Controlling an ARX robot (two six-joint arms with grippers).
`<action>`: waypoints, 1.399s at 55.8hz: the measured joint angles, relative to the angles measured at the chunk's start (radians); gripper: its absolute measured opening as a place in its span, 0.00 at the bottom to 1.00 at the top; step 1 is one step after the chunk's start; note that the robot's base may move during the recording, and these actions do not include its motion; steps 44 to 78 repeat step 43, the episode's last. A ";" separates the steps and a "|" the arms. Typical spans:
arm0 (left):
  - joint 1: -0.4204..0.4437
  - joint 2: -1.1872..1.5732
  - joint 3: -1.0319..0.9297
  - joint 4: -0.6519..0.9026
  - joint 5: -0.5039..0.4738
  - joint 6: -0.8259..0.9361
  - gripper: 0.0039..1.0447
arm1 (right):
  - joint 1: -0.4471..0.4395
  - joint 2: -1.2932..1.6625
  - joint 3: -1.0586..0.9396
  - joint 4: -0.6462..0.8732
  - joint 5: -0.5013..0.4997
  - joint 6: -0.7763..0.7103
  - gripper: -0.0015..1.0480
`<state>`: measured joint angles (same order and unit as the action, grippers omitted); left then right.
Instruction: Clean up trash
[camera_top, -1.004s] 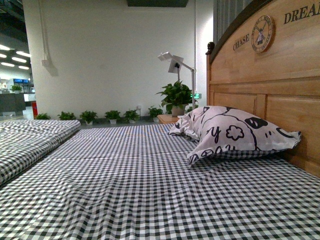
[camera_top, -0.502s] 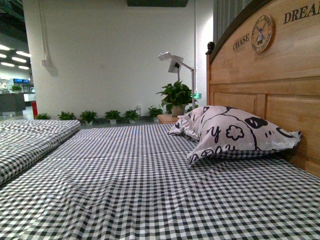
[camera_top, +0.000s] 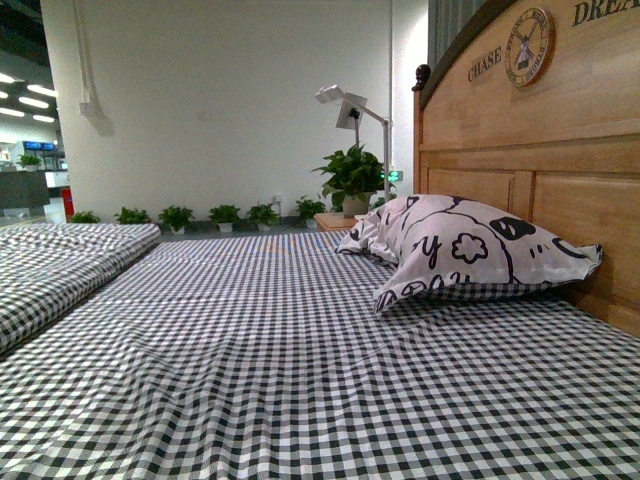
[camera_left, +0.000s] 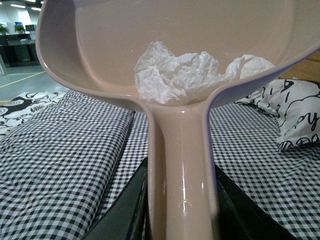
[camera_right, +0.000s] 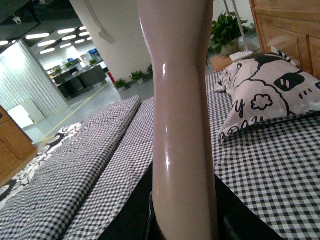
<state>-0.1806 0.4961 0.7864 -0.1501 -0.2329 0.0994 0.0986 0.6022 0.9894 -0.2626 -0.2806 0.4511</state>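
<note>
Where the left wrist view looks up along a pale pinkish handle, the dustpan (camera_left: 165, 60) opens out into a wide scoop, and the trash (camera_left: 175, 75) lies inside it, resting against the scoop's inner wall just above the point where the handle joins. It is a crumpled white tissue, creased into many small folds, with a second lobe of the same white paper reaching toward the rim on the side nearer the pillow (camera_left: 295, 112). The dustpan's handle runs down between the dark jaws of the left gripper (camera_left: 181, 200), which stand on either side of it and close against it, so they grasp the handle. In the right wrist view a glossy pink handle (camera_right: 182, 125) of the same colour rises upright from between the dark jaws of the right gripper (camera_right: 182, 220), which likewise clasp it at its base; what the handle carries at its top is out of the picture. Beneath both lies the bed (camera_top: 300, 360) with its black-and-white checked sheet, the printed pillow leaning at the wooden headboard (camera_top: 520, 160). From the front view neither arm shows; a potted plant (camera_top: 350, 175) and a white lamp (camera_top: 355, 110) stand beyond the bed's corner
</note>
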 joint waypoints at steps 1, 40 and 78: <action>0.000 0.000 0.000 0.000 0.000 0.000 0.27 | 0.000 0.000 0.000 0.000 0.000 0.000 0.19; 0.000 0.000 0.000 0.000 0.000 0.000 0.27 | 0.000 0.000 0.000 0.000 0.000 0.000 0.19; 0.000 0.000 0.000 0.000 0.000 0.000 0.27 | 0.000 0.000 0.000 0.000 0.000 0.000 0.19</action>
